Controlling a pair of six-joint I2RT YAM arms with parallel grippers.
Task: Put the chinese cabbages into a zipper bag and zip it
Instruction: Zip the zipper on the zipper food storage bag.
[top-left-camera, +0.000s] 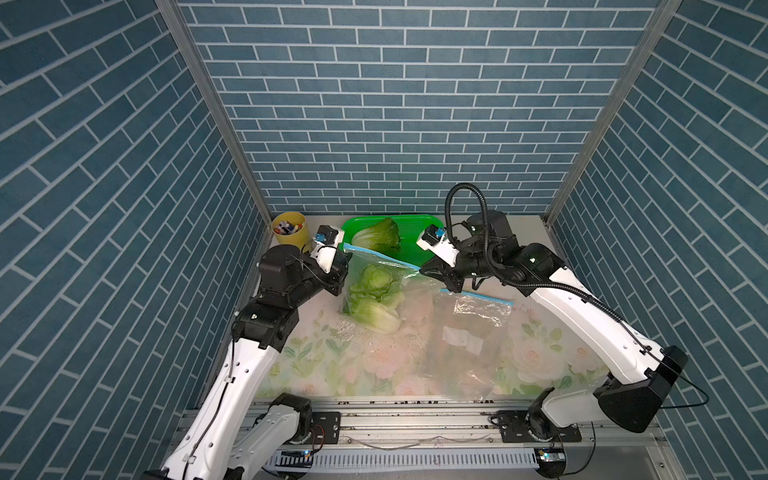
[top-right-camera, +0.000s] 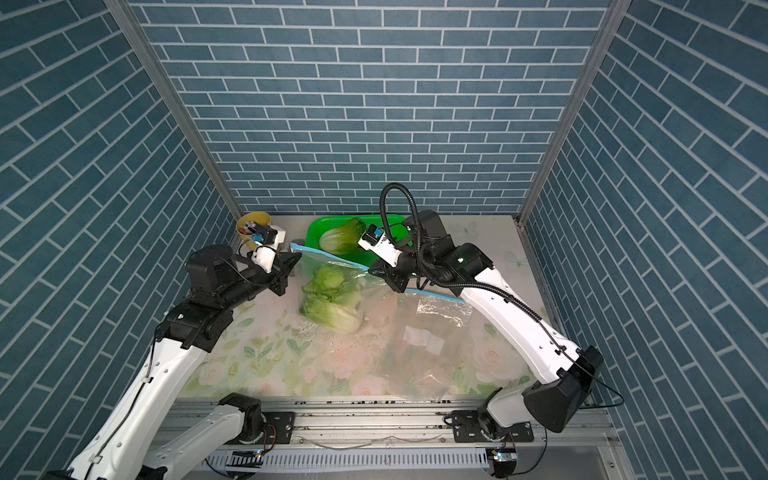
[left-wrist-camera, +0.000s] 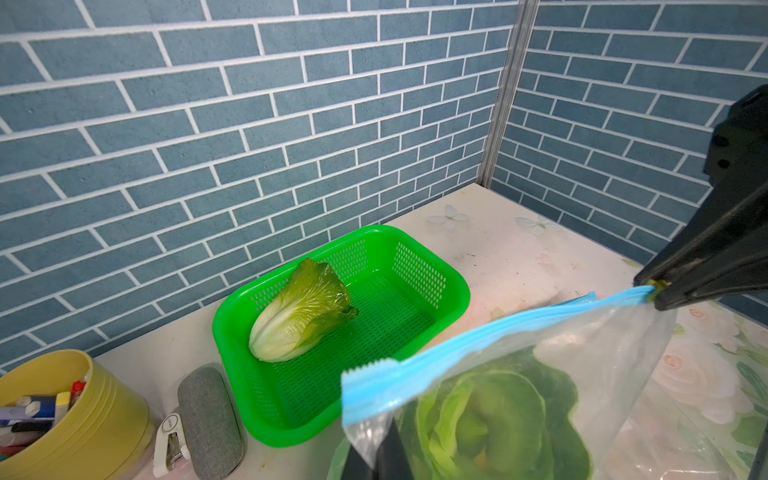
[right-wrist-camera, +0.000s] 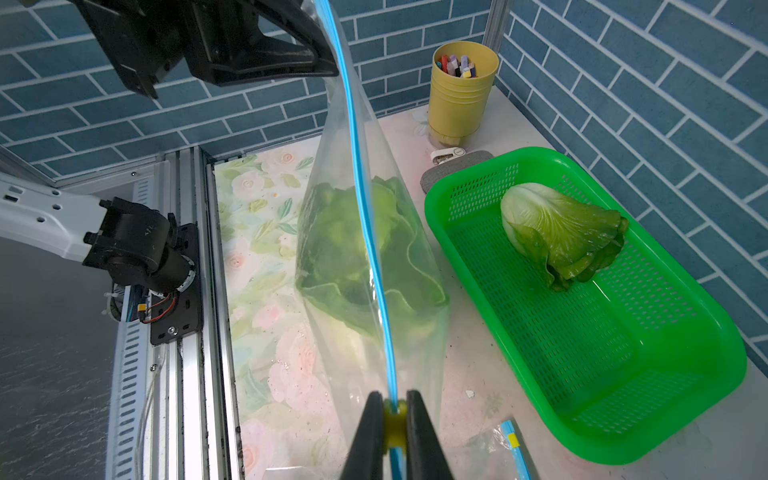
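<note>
Clear plastic w/ a blue edge: the zipper bag (top-left-camera: 409, 286) hangs stretched btwn my two grippers. My left gripper (top-left-camera: 345, 258) is pressed together on one top corner of the bag, just under the end of the blue strip (left-wrist-camera: 498, 332). In the left wrist view one black finger (left-wrist-camera: 392, 449) shows thru the plastic. My right gripper (right-wrist-camera: 394, 409) is clamped on the strip's other end, w/ the yellow slider (right-wrist-camera: 394, 422) squeezed btwn its fingertips (right-wrist-camera: 372, 415). The strip runs as one taut line from gripper to gripper; can't tell if it's sealed all the way.

Two cabbages (top-left-camera: 376, 299) sit inside the bag, below the strip, one on top of the other, green leaves showing thru. The bag's lower end looks to rest on the flowered table (top-left-camera: 332, 365).

The third cabbage (left-wrist-camera: 299, 311) lies on its side in the green basket (left-wrist-camera: 457, 286), just past the strip on the back-wall side. Its white stem end points twd my left gripper's side.

A second bag (top-left-camera: 469, 332) lies flat on the table near my right gripper, on the side twd that arm's base; nothing holds it. A yellow cup (top-left-camera: 289, 239) of pens stands close behind my left gripper. A grey case (left-wrist-camera: 208, 415) lies btwn cup & basket.
</note>
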